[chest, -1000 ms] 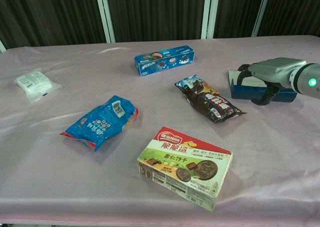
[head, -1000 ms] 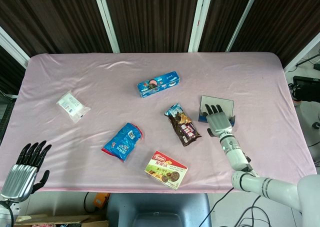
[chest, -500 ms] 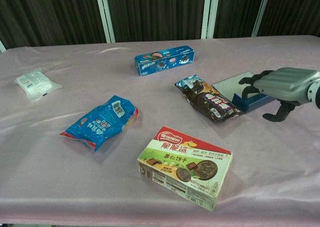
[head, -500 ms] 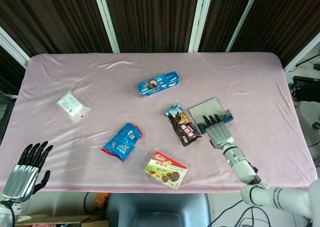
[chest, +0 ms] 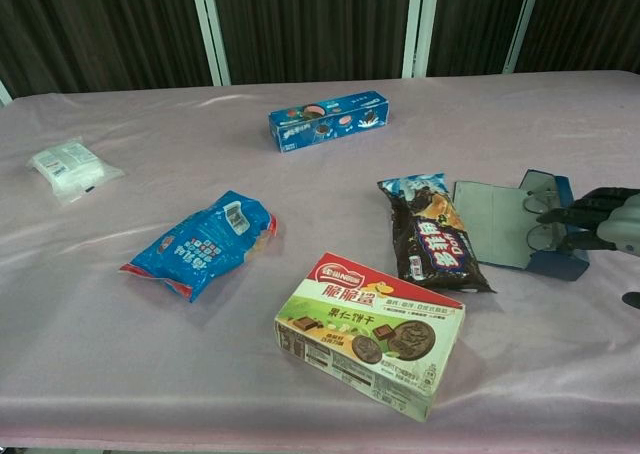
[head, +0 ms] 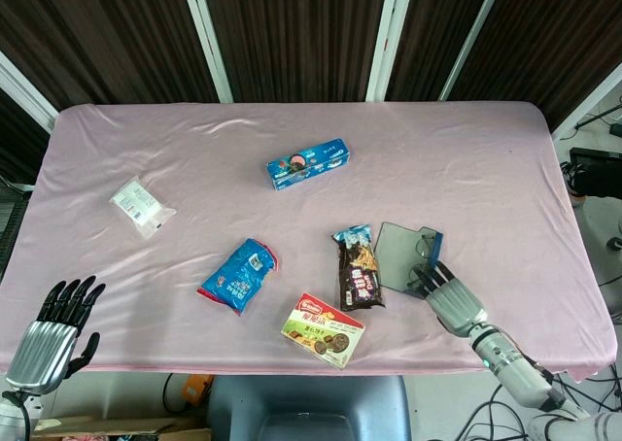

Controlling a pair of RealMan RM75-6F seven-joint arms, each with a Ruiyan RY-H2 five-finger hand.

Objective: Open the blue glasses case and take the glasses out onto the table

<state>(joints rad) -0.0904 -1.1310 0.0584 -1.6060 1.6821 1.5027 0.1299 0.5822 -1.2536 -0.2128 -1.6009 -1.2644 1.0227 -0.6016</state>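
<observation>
Robot lab or test room, pink cloth-covered table (head: 486,159), dark panelled wall (head: 292,33), loose cables (head: 598,120) on floor

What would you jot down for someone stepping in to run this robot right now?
Left hand: fingers apart, holding nothing, raised at the near left corner of the table.
Right hand: fingers on the glasses; whether it grips them, I cannot tell.
Glasses case: lies open with its lid flat beside the dark snack bag.
Done: case opened.
Left: lift the glasses out and set them on the pink tablecloth.
</observation>
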